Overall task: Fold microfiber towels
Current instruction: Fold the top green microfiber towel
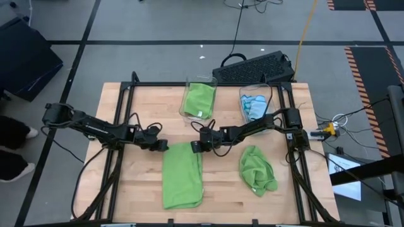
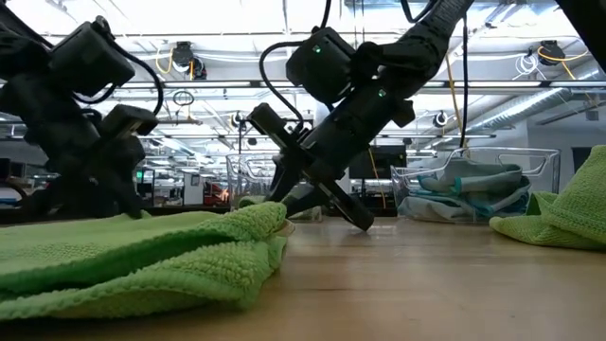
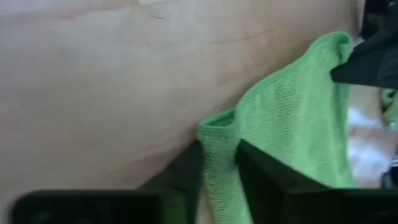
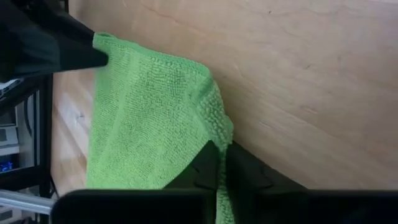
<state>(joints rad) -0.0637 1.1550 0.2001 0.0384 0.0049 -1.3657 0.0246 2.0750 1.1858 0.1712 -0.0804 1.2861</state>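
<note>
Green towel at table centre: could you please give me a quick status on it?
Left gripper and right gripper each shut on a far corner of the green towel. Towel lies flat. Crumpled green towel sits apart, nothing in the way.

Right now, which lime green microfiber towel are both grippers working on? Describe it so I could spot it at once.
On the wooden table, look at the near middle, between the two dark arms. There lies the flat, oblong lime green microfiber towel, its far corners pinched by the left gripper and right gripper. The crumpled green towel to its right lies untouched.
</note>
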